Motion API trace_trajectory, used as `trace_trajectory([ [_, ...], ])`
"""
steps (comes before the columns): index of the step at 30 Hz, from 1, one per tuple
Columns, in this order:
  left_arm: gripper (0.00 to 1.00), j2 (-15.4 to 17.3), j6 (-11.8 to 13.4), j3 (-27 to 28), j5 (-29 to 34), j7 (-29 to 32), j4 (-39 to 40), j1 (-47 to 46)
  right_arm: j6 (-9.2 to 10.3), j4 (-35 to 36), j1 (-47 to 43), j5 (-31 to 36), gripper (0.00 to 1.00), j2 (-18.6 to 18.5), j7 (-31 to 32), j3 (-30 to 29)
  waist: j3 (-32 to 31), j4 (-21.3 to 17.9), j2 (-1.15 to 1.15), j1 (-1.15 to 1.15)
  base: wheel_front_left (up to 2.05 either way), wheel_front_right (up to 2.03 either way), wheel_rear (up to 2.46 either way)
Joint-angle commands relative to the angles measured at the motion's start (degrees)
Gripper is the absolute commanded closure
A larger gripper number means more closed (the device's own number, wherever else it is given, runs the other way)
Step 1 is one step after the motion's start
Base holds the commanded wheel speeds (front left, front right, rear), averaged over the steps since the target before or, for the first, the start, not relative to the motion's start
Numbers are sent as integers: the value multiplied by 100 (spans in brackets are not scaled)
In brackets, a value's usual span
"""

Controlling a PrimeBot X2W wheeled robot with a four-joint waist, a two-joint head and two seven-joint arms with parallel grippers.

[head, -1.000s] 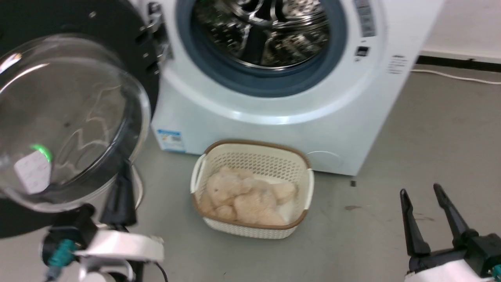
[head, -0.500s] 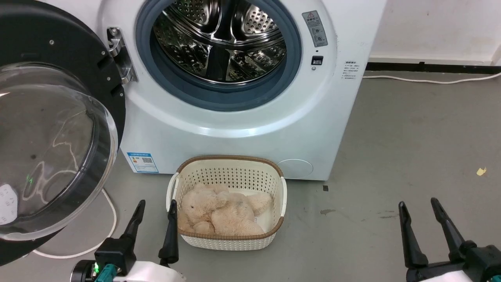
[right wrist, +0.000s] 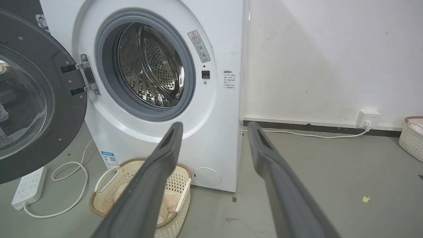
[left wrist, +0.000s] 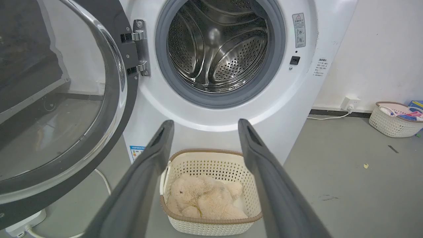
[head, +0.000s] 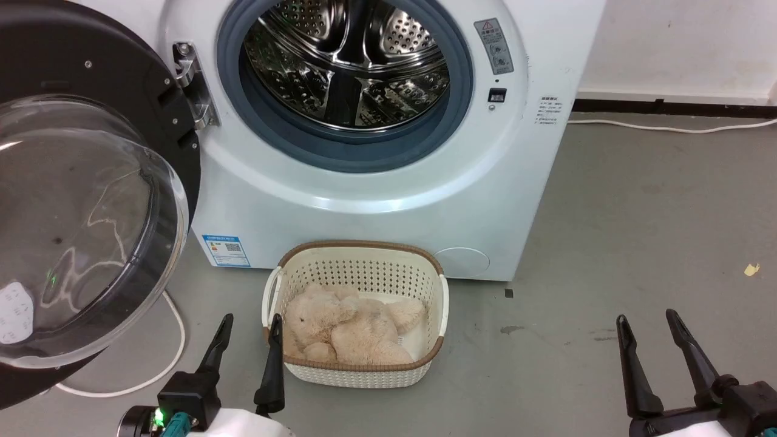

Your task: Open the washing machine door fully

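Shows washing machine door [head: 79, 200] swung wide on its hinge to the left of washing machine [head: 376, 200], drum mouth uncovered. Places left gripper [head: 252, 318] low, just beside cream basket [head: 358, 273], fingers spread, gripping nothing. Places right gripper [head: 645, 317] well apart at right, fingers spread, empty.

Grey floor [head: 637, 212] carries the washing machine [head: 376, 212], a cream basket [head: 358, 245], a power strip [right wrist: 28, 188].

Glossy black washing machine door [head: 91, 200] swung wide, seemingly fully, beside white washing machine [head: 388, 200]
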State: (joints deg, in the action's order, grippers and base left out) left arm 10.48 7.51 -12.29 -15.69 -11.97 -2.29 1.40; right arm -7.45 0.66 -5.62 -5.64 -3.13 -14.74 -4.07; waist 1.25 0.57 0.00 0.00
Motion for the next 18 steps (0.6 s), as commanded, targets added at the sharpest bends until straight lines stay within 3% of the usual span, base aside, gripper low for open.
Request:
trace_trajectory([
  [1,0,12,35,-8,16,2,8,37,-3,-13,-21,-25,0,24,-26,1,14,9,0,0,0,0,0],
  [2,0,13,42,-7,10,11,11,37,-3,-16,-18,-23,0,24,-26,1,22,16,0,0,0,0,0],
  [3,100,-2,17,-3,-3,12,3,-1,0,-4,1,1,100,0,2,1,20,15,0,0,0,0,0],
  [18,100,-75,-58,115,144,130,23,-14,0,-9,55,54,100,2,141,39,6,8,0,0,0,0,0],
])
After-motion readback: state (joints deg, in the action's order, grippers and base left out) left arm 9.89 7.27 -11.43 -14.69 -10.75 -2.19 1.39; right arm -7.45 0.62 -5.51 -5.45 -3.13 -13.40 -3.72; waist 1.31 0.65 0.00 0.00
